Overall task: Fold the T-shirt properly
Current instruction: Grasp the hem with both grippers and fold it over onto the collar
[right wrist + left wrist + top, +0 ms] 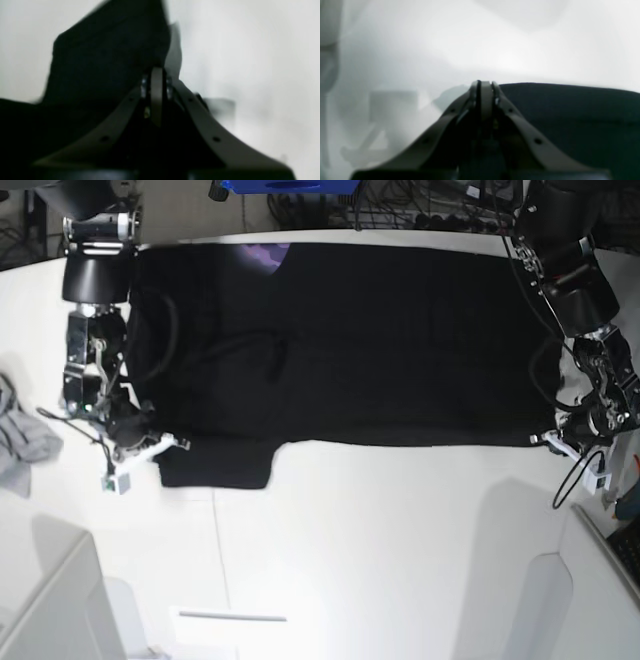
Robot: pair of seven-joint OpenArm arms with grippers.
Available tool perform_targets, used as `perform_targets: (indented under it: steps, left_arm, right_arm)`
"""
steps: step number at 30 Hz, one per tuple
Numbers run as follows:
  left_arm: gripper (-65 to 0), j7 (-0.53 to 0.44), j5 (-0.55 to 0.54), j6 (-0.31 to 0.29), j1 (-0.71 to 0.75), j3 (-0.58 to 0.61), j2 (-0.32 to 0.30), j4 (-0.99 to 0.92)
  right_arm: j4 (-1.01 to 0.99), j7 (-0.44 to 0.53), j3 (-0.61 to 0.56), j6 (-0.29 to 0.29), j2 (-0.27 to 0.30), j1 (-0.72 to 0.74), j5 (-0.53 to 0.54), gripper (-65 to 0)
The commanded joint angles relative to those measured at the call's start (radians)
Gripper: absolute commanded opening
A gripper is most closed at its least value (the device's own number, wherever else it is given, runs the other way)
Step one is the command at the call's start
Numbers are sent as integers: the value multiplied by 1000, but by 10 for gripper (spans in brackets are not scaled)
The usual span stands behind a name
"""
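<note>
A broad white desk (380, 530) filled the base view, with cables and a blue object (290, 185) seen beyond its far edge. At the left edge of that view a small crumpled grey cloth (22, 442) lay on the desk, well apart from the garment.

Just to its right the right claw (150, 442) was raised above the desk at the near left corner of the large plain black short-sleeved cotton T-shirt (380, 350), beside the sleeve that jutted toward the camera. In the right wrist view the right claw (157, 75) was seen pressed together, with black fabric lying against and behind its tips; whether cloth was actually pinched could not be told through the blur.

The T-shirt was spread wide across the far half of the desk, its near hem running almost straight. A small patch of purple print (262, 254) was visible near its far left edge.

At the right end of the near hem the left claw (562, 440) was set at the corner of the T-shirt. In the left wrist view the left claw (483, 86) was shown pressed together, the dark fabric (570, 120) lying just beside it on the right; a grip on the cloth could not be confirmed.
</note>
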Motion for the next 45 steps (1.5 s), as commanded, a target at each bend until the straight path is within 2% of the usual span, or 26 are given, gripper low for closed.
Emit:
perform_targets:
  steps: [1,4,7,10,12,14,16,21,24,26,29,38,42,45]
  left_arm:
    - [-650,14,1,-20,3,-20,-19,47]
    - [-650,81,1,-83,76,-62,-17,165]
    - [-650,152,-2,-136,162,-108,-17,293]
    - [-650,212,-77,-183,244,-149,-22,386]
    - [-650,233,-149,-182,297,-175,-26,419]
    - [-650,233,-200,-182,344,-178,-59,432]
    - [-650,233,-232,-182,375,-183,-71,435]
    - [-650,233,-238,-186,425,-184,-94,439]
    - [-650,232,-238,-188,455,-184,-97,439]
    - [-650,232,-238,-188,482,-178,-97,448]
    - [-650,232,-238,-188,534,-177,-94,506]
    - [-650,232,-234,-186,654,-177,-94,574]
    - [-650,230,-232,-185,676,-175,-95,574]
    - [-650,230,-232,-182,679,-152,-95,574]
  right_arm:
    - [69,19,23,10,10,-1,17,-650]
    - [219,2,80,12,8,-102,22,-650]
    - [374,-62,137,13,-1,-199,25,-650]
    - [515,-79,187,15,-30,-306,43,-650]
    - [586,-80,220,15,-44,-375,80,-650]
    - [630,-80,243,15,-48,-430,122,-650]
    - [661,-76,272,15,-50,-490,197,-650]
    - [688,-73,362,15,-50,-621,418,-650]
    - [690,-73,388,18,-48,-691,510,-650]
    - [691,-73,393,44,-48,-734,545,-650]
    - [690,-73,391,92,-50,-786,545,-650]
    - [684,-47,384,99,-50,-912,536,-650]
    - [678,-18,362,101,-99,-908,379,-650]
    - [675,-8,356,101,-121,-906,307,-650]
